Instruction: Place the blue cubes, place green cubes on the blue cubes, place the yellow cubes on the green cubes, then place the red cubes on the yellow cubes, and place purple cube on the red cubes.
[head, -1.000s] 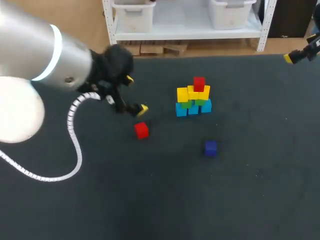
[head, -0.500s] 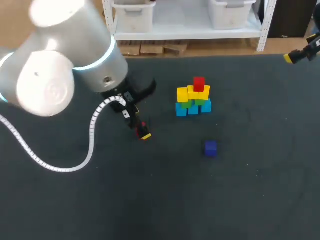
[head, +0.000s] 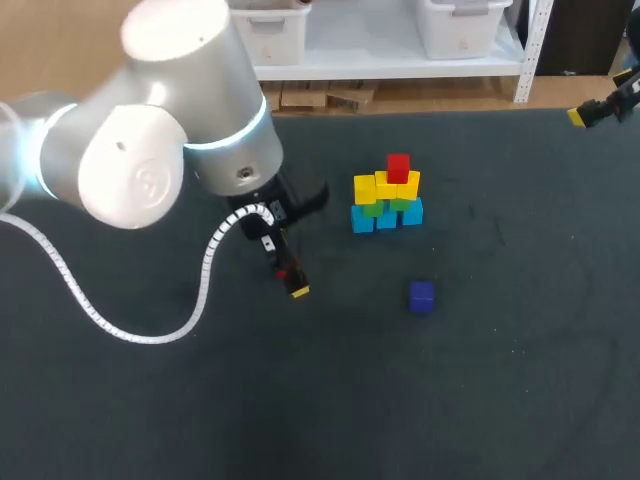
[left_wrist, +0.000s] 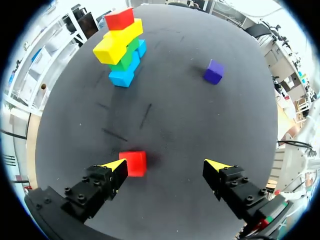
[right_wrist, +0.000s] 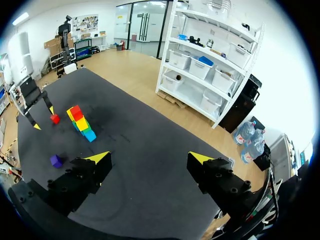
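Left tool (left_wrist: 166, 165), spread wide, hovering over small red cube (left_wrist: 132, 163) — cube lying just inside one finger (left_wrist: 114, 166). Fetching second red for stacked yellow cubes (left_wrist: 117, 42); next needing centring, then closing.

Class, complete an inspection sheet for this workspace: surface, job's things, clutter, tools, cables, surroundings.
Surface: dark table mat, faint scuff marks.
Job's things: cube stack, blue base, then green, yellow, one red on top; loose red cube; purple cube lying apart.
Clutter: nothing seen.
Tools: left tool open, loose red cube between its fingers, beside one tip; right tool open, empty.
Cables: white coiled cable along the left arm.
Surroundings: nothing seen reaching over the table.
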